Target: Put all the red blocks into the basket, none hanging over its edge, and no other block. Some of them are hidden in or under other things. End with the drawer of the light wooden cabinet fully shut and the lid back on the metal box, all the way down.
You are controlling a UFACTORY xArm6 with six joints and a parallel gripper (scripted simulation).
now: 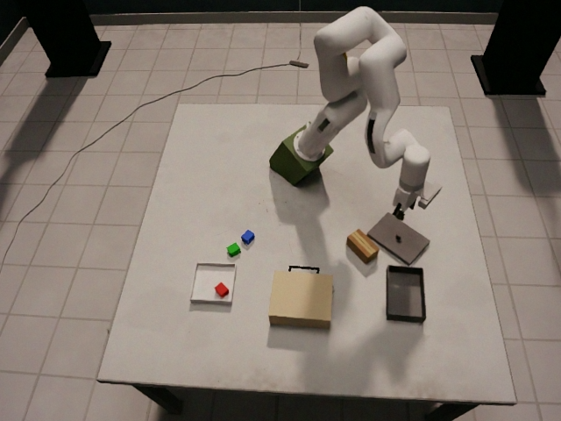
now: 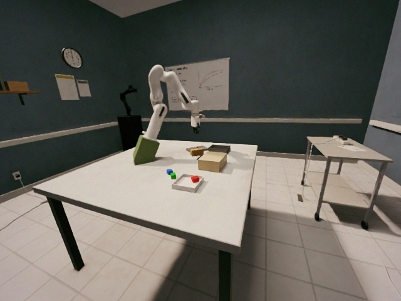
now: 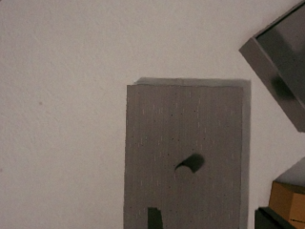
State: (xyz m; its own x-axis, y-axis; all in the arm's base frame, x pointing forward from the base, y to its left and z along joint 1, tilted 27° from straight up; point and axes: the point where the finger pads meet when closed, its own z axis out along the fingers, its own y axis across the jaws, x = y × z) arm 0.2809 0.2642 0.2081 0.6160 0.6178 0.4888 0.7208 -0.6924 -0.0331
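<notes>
A round clock point(image 2: 72, 57) and a whiteboard point(image 2: 213, 84) hang above the pale tiled floor point(image 1: 67, 317) point(image 2: 291, 246)
</notes>
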